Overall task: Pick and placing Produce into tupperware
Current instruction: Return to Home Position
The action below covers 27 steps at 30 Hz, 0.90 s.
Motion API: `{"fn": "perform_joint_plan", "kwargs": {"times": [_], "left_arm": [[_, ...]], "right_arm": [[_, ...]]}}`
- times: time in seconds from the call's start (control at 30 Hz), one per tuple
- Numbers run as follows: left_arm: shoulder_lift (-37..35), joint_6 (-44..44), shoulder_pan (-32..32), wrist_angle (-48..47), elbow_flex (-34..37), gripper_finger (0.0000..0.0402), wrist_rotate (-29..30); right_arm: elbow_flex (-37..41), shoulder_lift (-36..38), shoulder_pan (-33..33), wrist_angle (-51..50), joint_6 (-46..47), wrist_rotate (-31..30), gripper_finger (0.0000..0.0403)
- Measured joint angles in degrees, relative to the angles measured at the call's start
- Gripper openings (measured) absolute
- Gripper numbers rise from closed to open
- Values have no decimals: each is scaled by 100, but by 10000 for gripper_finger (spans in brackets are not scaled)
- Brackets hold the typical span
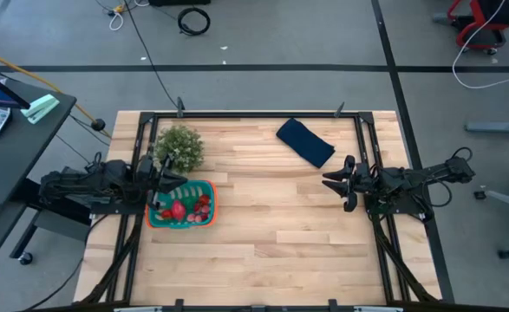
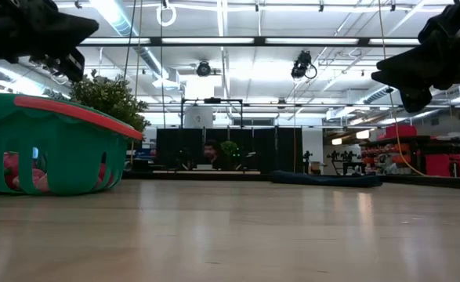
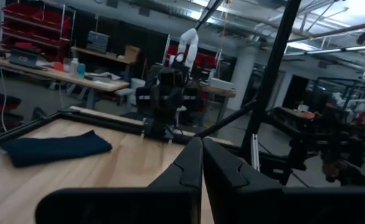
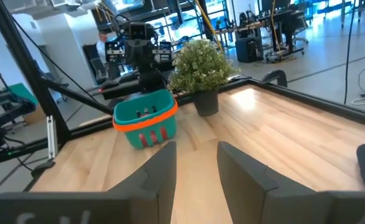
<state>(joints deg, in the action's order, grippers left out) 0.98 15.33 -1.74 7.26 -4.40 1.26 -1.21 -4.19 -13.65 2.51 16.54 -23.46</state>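
No loose pieces show on the pale wooden counter (image 1: 271,234). At its left, the teal-green ribbed plastic tupperware (image 1: 212,201) holds the red and pink toy produce (image 1: 179,209), so filling appears done. The left gripper (image 3: 201,142) hangs above it with jaws closed and empty, and the right gripper (image 4: 196,146) waits at the right with jaws open.

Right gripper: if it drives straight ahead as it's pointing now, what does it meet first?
Likely the teal basket of toy produce, dead ahead of the right gripper across the table. Height unclear: it might pass over the rim.

A bushy plant (image 1: 179,147) and dark blue cloth (image 1: 305,142), seemingly folded, on wooden table (image 1: 280,225)
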Motion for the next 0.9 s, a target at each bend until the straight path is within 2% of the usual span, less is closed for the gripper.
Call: {"fn": "perform_joint_plan", "kwargs": {"times": [0.2,0.47,0.6,0.9], "left_arm": [[-66,-249,1,1,17,7,160],[-64,-249,2,-37,17,26,255],[-62,-228,-2,-222,28,21,257],[-64,-226,0,320,382,9,258]], "right_arm": [[-2,0,0,-7,200,4,124],[-2,-29,0,-11,337,14,124],[-2,-31,0,-11,490,19,124],[-2,-28,0,-4,386,15,124]]}}
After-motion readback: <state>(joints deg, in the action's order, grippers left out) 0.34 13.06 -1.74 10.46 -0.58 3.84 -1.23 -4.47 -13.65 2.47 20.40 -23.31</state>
